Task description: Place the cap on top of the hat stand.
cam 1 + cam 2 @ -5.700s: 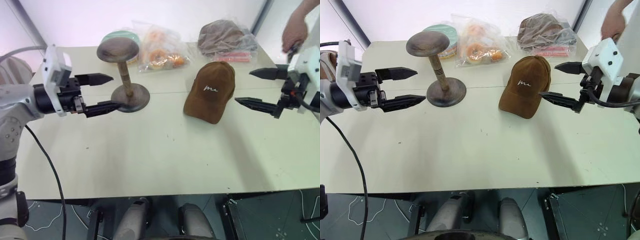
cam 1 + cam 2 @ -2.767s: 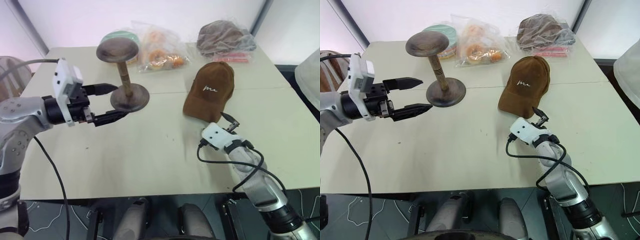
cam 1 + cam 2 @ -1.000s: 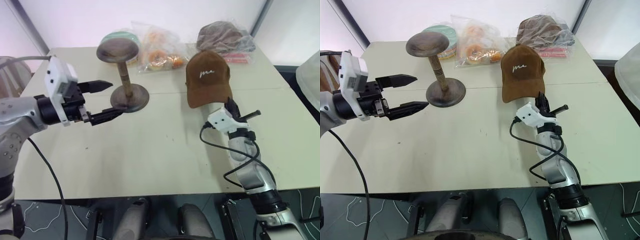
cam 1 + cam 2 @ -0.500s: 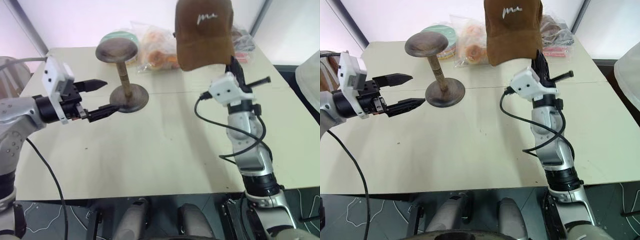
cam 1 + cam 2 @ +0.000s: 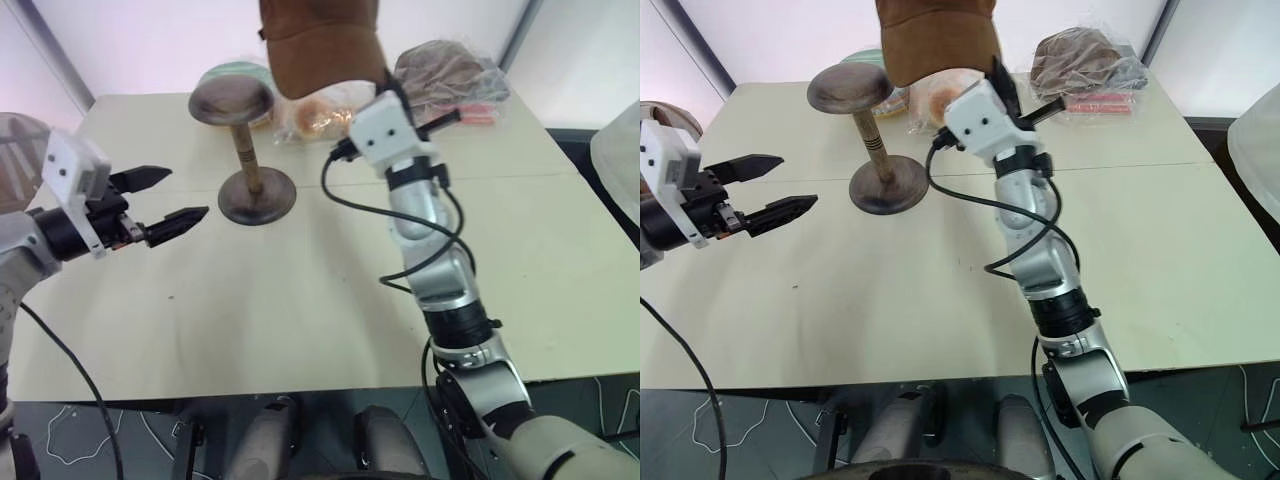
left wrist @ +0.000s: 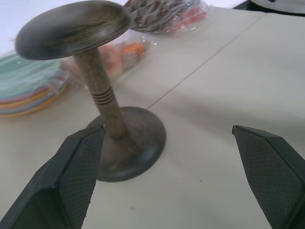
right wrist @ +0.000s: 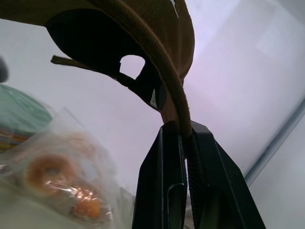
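The brown cap [image 5: 320, 45] hangs high in the air, brim side down, a little right of and above the hat stand's top disc [image 5: 232, 98]. My right gripper [image 7: 182, 134] is shut on the cap's lower edge, pointing up under it. The dark bronze hat stand [image 6: 102, 95] stands upright on the table [image 5: 300, 300] at the back left, its top bare. My left gripper [image 5: 181, 194] is open and level, to the left of the stand's base [image 5: 257, 196] and apart from it, with nothing between its fingers.
Behind the stand lies a stack of discs of several colours. A clear bag of orange rings [image 5: 322, 118] lies under the raised cap. At the back right sit a plastic-wrapped hat [image 5: 450, 68] and a pink packet [image 5: 470, 112].
My right arm has lifted the cap off the table and carried it up and left toward the stand. My left gripper has drawn back to the left, away from the stand's base.
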Robot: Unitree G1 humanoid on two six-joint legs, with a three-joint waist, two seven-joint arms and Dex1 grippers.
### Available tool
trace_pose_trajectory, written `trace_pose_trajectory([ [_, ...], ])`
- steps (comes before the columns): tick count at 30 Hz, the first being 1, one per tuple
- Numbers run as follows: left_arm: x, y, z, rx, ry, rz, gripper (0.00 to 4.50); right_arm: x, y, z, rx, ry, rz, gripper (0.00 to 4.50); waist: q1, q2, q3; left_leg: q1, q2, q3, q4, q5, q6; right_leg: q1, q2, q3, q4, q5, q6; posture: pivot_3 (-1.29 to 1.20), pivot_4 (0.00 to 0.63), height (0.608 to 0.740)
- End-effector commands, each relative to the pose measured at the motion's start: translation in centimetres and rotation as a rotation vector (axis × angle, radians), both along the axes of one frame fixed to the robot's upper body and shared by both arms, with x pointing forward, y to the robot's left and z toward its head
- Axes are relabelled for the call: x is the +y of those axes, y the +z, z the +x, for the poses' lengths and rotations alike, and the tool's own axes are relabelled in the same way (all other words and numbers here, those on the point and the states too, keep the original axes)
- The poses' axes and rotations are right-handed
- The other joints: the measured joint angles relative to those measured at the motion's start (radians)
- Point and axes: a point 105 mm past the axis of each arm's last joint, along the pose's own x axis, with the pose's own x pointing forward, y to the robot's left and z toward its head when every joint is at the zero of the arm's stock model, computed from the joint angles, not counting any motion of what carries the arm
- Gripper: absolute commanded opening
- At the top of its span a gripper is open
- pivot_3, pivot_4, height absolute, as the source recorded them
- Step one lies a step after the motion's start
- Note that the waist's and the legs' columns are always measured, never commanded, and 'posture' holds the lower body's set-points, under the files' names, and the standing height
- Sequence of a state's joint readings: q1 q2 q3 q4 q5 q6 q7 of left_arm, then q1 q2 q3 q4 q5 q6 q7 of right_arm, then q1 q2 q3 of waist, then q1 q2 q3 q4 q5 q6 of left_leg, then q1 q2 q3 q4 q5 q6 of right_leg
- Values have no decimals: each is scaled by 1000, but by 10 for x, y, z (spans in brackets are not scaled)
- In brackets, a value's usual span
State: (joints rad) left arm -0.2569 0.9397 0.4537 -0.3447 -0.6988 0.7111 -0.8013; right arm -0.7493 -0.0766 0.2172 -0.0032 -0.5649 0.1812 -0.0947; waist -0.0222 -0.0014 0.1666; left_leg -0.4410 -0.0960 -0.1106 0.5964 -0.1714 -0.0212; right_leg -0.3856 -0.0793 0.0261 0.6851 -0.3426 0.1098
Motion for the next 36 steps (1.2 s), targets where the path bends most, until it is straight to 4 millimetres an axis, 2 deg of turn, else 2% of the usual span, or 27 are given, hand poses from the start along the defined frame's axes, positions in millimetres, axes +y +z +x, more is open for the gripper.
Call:
trace_pose_trajectory([
  [1, 8, 13, -3, -67, 48, 11, 4500, 22, 20, -13, -100, 73, 10, 21, 0, 0, 0, 0, 0, 0, -1, 0, 0, -1, 0, 0, 0, 0, 0, 0, 150, 740],
  [7, 10, 9, -5, -58, 63, 7, 4500, 44, 21, -15, -111, 140, 7, 21, -1, 0, 0, 0, 1, 0, -1, 1, -1, -2, 1, 0, 1, 0, -1, 0, 150, 740],
  [14, 10, 6, -5, -58, 79, 8, 4500, 62, 9, -18, -90, 198, -5, 21, -2, 0, 0, 0, 1, 0, -2, 1, -2, -2, 1, 0, 1, 0, -1, 0, 150, 740],
  [22, 13, 6, -8, -57, 106, 19, 4500, 70, -17, -18, -41, 216, -22, 21, -2, 0, 0, 0, 1, -1, -2, 1, -2, -2, 1, 0, 1, 0, -1, 0, 150, 740],
  [29, 18, 8, -14, -45, 127, 41, 4500, 74, -49, -15, 7, 191, -42, 21, -8, -1, 0, 0, 1, -1, -2, 1, -2, -3, 2, 0, 2, 0, -1, 0, 150, 740],
  [36, 20, 10, -17, -23, 132, 58, 4500, 89, -63, -16, 2, 159, -42, 21, -22, -1, -1, 0, 1, -1, -3, 2, -3, -3, 2, 0, 2, 0, -2, 0, 150, 740],
])
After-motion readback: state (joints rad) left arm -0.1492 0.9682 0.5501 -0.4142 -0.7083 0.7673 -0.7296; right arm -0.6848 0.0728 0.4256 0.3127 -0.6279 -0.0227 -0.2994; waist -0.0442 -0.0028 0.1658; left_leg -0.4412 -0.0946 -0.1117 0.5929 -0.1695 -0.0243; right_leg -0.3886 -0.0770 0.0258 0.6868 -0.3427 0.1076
